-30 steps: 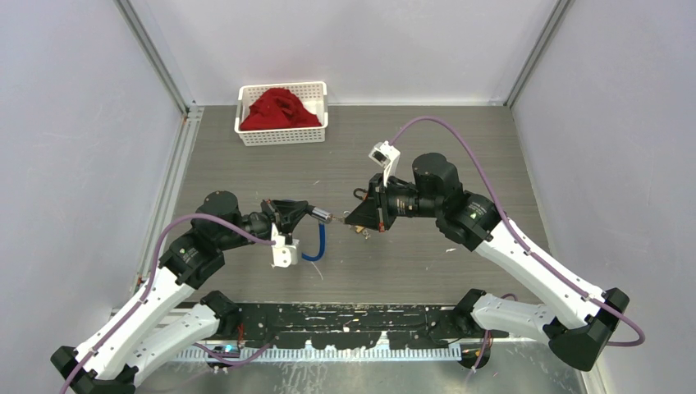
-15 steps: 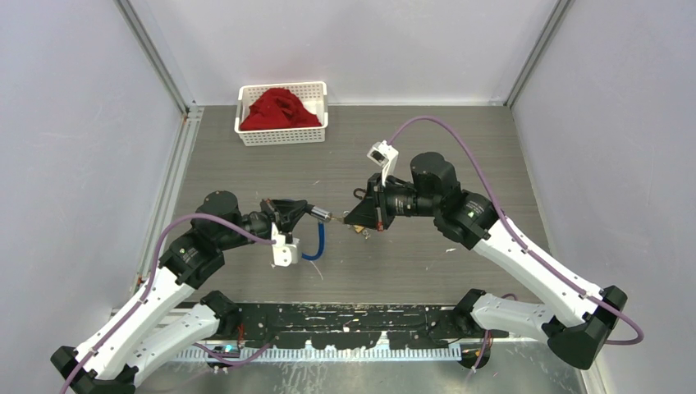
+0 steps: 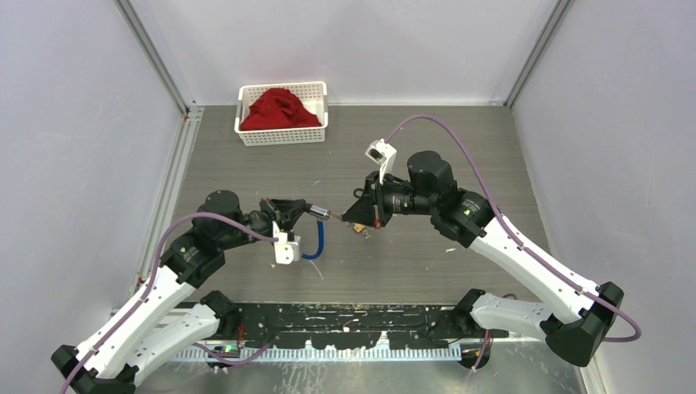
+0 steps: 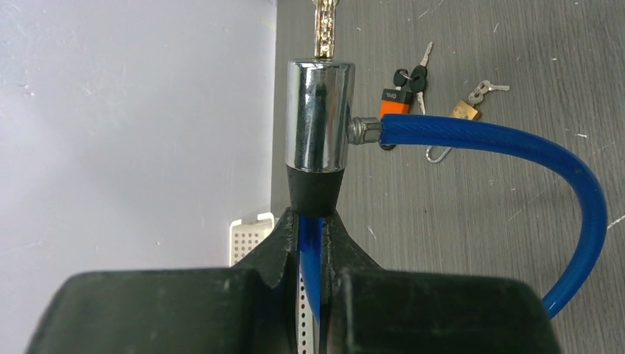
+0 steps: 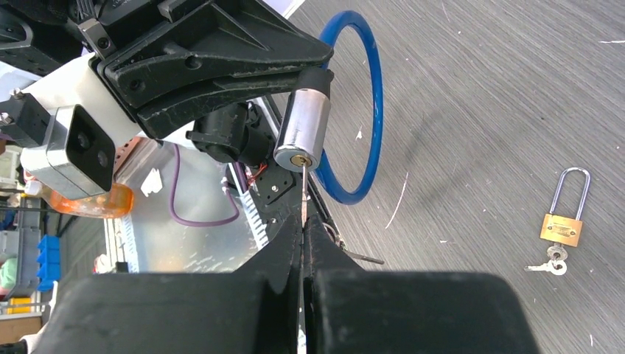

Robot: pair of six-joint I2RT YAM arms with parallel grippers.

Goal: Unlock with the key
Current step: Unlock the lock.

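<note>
My left gripper [image 3: 297,213] [image 4: 313,225] is shut on the blue cable of a cable lock, just behind its chrome cylinder [image 4: 318,114] [image 3: 319,215] [image 5: 303,133]. It holds the lock above the table, with the blue loop [image 3: 316,245] [image 5: 361,110] hanging below. My right gripper [image 3: 353,217] [image 5: 303,225] is shut on a thin key [image 5: 303,188] [image 4: 324,29]. The key tip is at the brass keyhole on the cylinder's end face.
A small brass padlock [image 5: 564,221] [image 4: 463,110] with keys lies on the grey table. An orange and black padlock with keys lies near it. A white basket [image 3: 281,113] with a red cloth [image 3: 281,108] stands at the back left.
My right gripper has moved a little left toward the lock cylinder, bringing the key up to the keyhole. The left arm has barely moved.
</note>
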